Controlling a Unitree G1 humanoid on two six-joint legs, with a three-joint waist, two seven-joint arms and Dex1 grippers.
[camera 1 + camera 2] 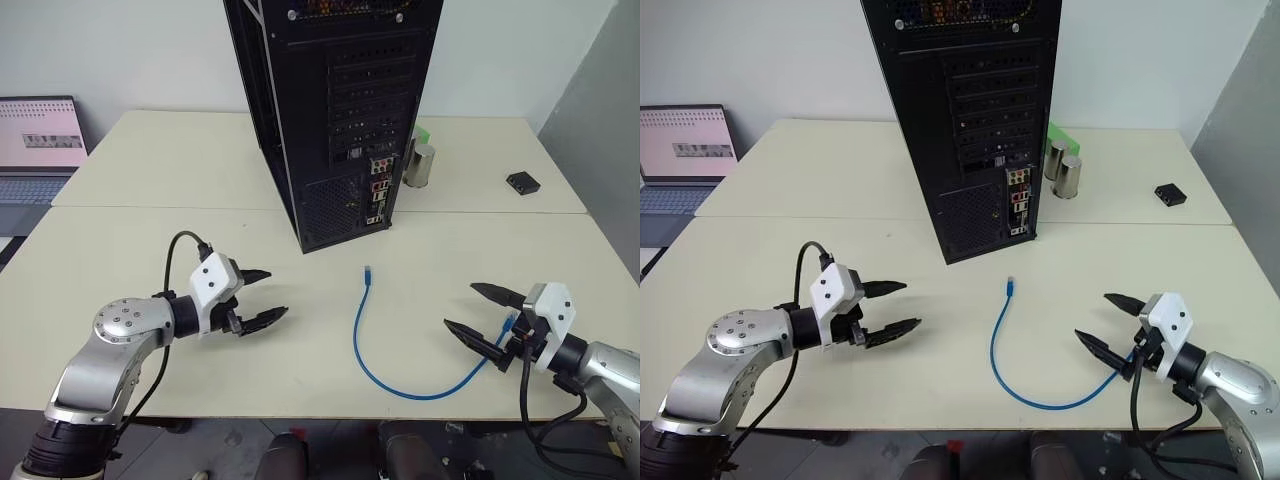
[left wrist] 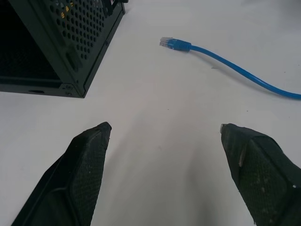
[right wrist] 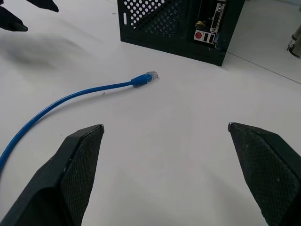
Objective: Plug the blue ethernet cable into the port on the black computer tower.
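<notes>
Your left gripper [image 1: 265,297] at lower left of frame: fingers spread, empty, above table [image 1: 150,250]. Your right gripper [image 1: 478,312] at lower right: fingers spread wide, nothing grasped. Blue ethernet cable [image 1: 362,345] lies loose on table at lower centre, between your grippers, plug end toward black computer tower [image 1: 330,110] at top centre. Far cable end runs under your right gripper.

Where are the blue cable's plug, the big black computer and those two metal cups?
blue ethernet cable [image 1: 368,271]: left eye view, on its free plug end.
black computer tower [image 1: 345,60]: left eye view, on the rear panel.
metal cups [image 1: 1068,176]: right eye view, on the nearer cup's side.
</notes>
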